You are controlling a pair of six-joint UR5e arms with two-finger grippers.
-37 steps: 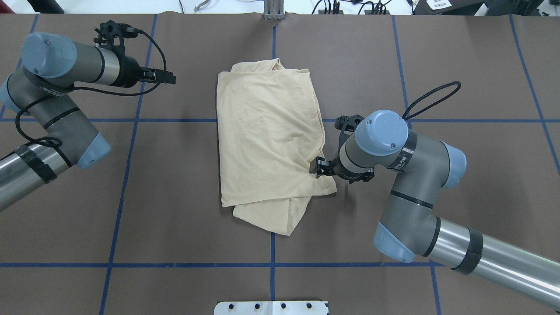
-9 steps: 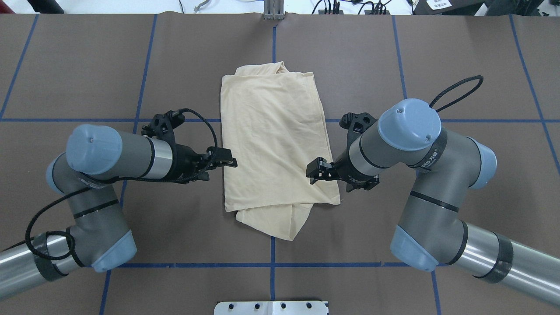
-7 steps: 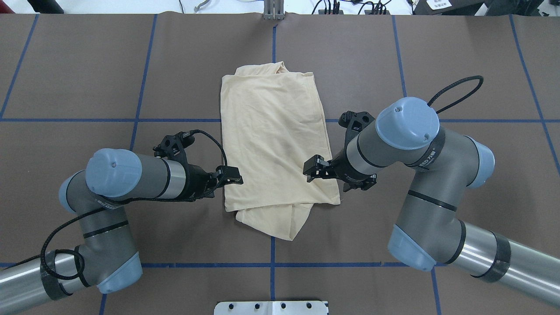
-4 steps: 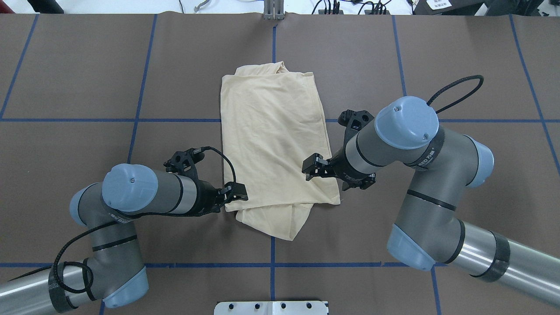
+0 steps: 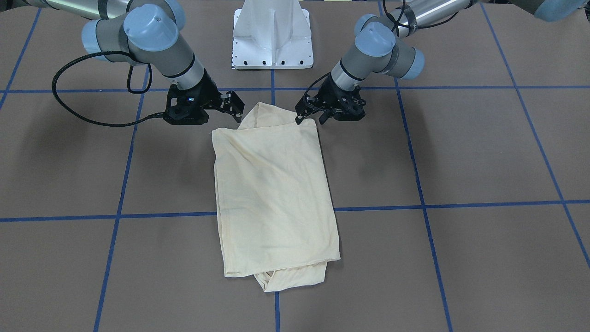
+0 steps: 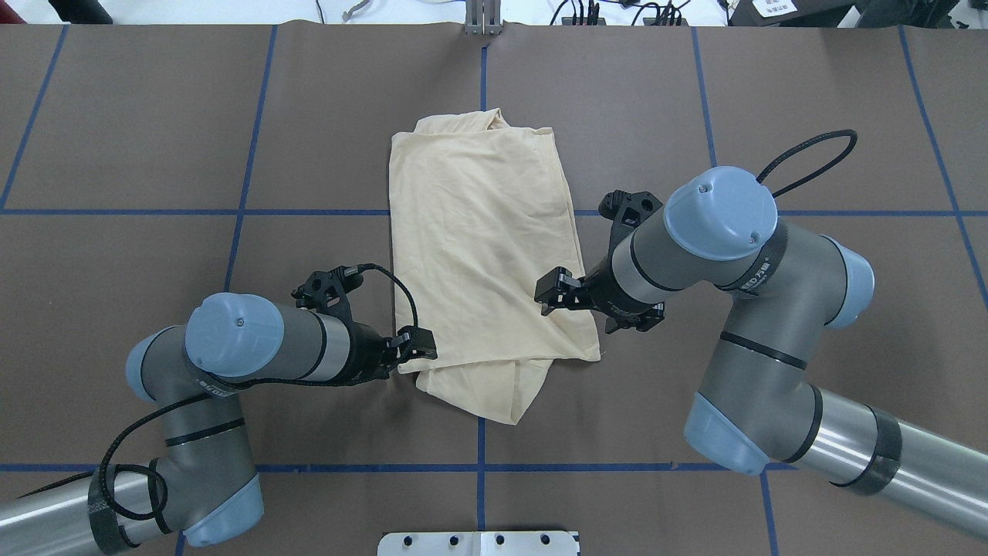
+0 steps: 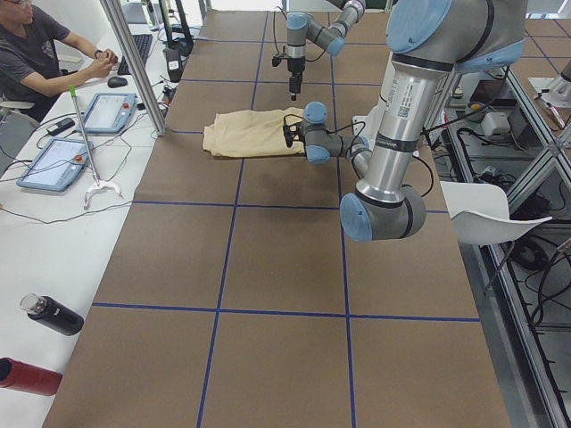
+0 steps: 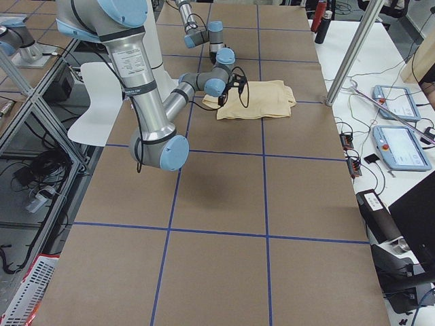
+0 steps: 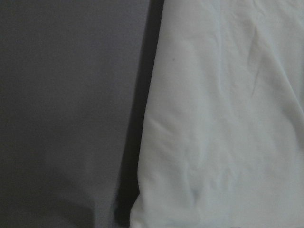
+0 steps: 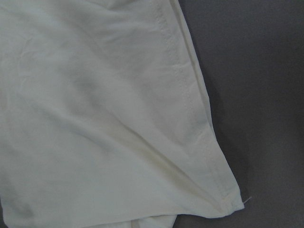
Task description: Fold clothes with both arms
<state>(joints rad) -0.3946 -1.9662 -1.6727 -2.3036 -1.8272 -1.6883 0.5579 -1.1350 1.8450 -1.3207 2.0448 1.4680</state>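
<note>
since a fold was probably being prepared, the left hand [image 6: 421, 347] and right hand [image 6: 546, 292] were held open, empty, with corners of the t-shirt [image 6: 482, 232] just beneath them.

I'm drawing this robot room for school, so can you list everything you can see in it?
T-shirt: one, pale cream-yellow, folded lengthwise, mid-table.
Table: one, brown cover, under everything.
Tape lines: several, blue, gridding the table.
Pedestal base: one, white, at the table's robot edge.
Side desk: one, white, along the table.
Screen tablets: two, grey, on the side desk.
Black bottle: one, on the side desk.
Red bottle: one, beside it.
Person: one, dark top, seated at the side desk.
Left arm and right arm: two, silver-grey, light-blue caps, flanking the T-shirt.
Left gripper: one, black, open, at the T-shirt's near left corner.
Right gripper: one, black, open, over the T-shirt's right edge.
</note>
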